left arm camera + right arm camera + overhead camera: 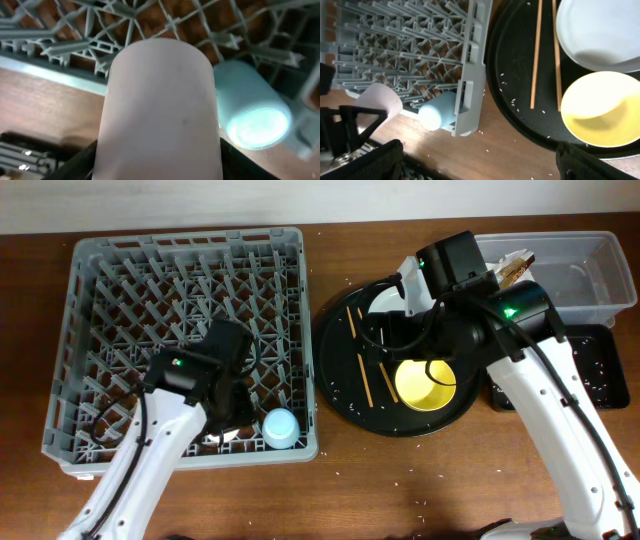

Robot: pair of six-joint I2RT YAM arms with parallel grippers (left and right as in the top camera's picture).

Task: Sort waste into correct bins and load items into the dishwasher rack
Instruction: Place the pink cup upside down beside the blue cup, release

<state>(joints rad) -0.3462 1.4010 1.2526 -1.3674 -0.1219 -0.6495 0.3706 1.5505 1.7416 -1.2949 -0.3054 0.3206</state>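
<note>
Left gripper (pixel 157 162) pinches pink cup (pixel 160 100). I'd lower it slowly onto rack (pixel 190 240) pegs near front edge, clear of blue cup (pixel 250 110). Right gripper (pixel 485 161) spread.

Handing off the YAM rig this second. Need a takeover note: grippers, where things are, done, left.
Left gripper: shut on the small pink cup, at the front edge of the large grey plastic dishwasher rack.
Right gripper: open, empty, over the large round black tray.
Done: small blue cup in the rack; crumpled white napkin with wrapper in the clear plastic tub.
Left: seat the pink cup; load the pale round plate, yellow bowl and wooden chopsticks, all on the round tray; bin the loose rice grains there.
</note>
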